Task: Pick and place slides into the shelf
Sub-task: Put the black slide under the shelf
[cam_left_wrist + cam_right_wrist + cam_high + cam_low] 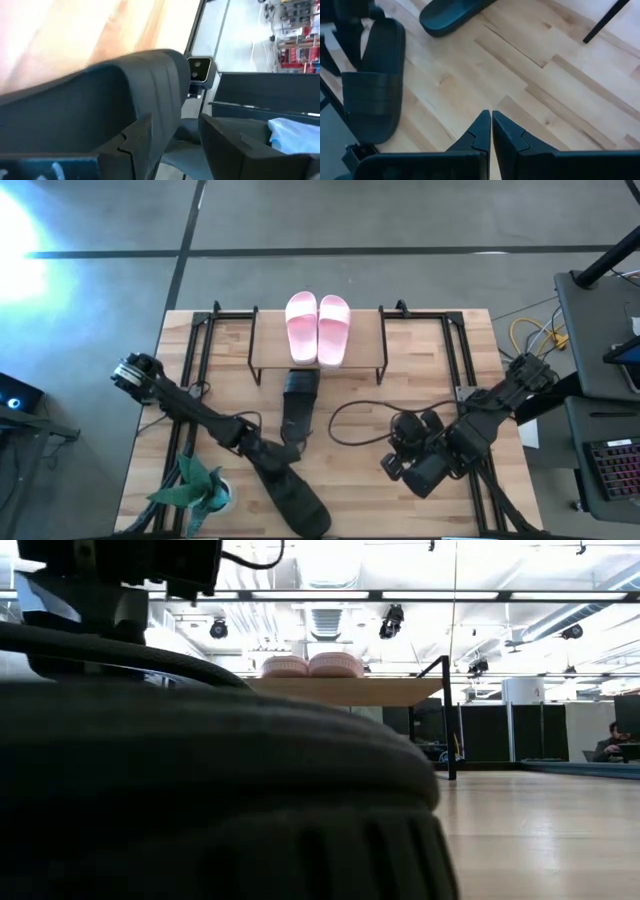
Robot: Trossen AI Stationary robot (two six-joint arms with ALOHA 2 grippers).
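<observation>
Two light pink slides lie side by side on the shelf's top board. One dark slide lies on the table in front of the shelf, its far end at the shelf's front edge. The other dark slide sits at the table's near edge and fills the low view. My left gripper is at that slide's far-left end. My right gripper hovers shut over bare table to the slide's right. My left gripper has the near dark slide between its two fingers at the side wall beside the ribbed strap. One finger lies against the strap's outer side, the other stands on the inner side. Whether the slide is lifted does not show.
A green plant in a white pot stands at the near-left corner, close to the left arm. Black metal rails run along both table sides. A black cable loops above the table between the slide and the right arm.
</observation>
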